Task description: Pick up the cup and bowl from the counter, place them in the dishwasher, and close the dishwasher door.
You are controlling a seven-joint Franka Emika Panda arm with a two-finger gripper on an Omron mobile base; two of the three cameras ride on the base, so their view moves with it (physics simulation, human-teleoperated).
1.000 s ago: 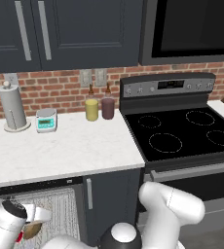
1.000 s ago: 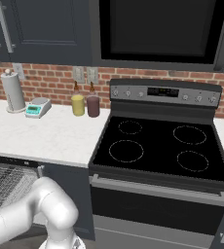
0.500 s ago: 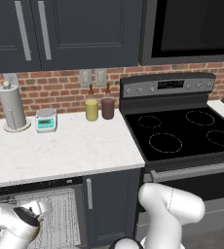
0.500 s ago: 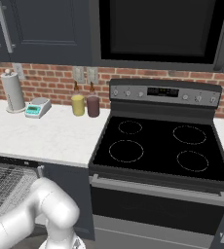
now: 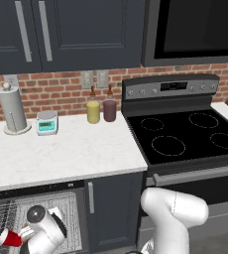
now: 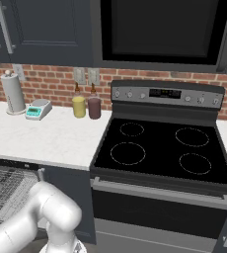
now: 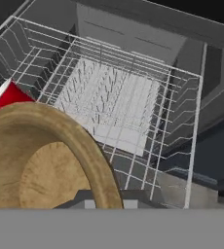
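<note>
The dishwasher [image 5: 74, 187] stands open under the counter [image 5: 61, 154], its white wire rack [image 7: 115, 95] pulled into sight. The red cup [image 5: 8, 238] lies on its side in the rack, and its red wall [image 7: 10, 96] peeks out behind the bowl in the hand view. The brown wooden bowl [image 7: 46, 155] with its tan inside sits tilted right against the hand, over the rack's near left part. My gripper [image 5: 28, 238] hangs low over the rack, shut on the bowl, which hides the fingertips. The dishwasher door cannot be made out.
On the counter by the brick wall stand a paper towel roll [image 5: 12, 109], a small scale [image 5: 47, 122], a yellow jar [image 5: 93, 111] and a maroon jar [image 5: 109, 110]. The black stove [image 5: 185, 136] lies to the right. A narrow cabinet door [image 5: 108, 208] flanks the dishwasher.
My hand has shifted to the right over the rack with the bowl, and the red cup now shows to its left.
</note>
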